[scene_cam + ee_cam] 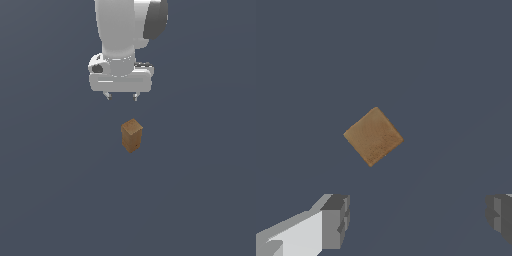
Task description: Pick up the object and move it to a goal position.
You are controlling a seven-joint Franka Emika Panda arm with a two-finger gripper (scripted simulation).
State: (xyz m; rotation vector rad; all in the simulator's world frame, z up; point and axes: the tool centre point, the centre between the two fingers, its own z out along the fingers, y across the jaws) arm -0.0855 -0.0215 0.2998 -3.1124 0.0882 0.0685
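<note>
Object-reaching was the step in hand: your gripper hung with its fingers spread wide and nothing between them, apart from and above the small tan-brown block, which stood upright and alone on the dark floor toward the gripper's five o'clock in the exterior view. In the wrist view the object showed its top face as a diamond, its edges at a slant to the line between the two fingertips. By my judgement, you needed next to centre over the block, turn the wrist to square the jaws with two opposite faces, and then descend around it; no goal marker was visible.
</note>
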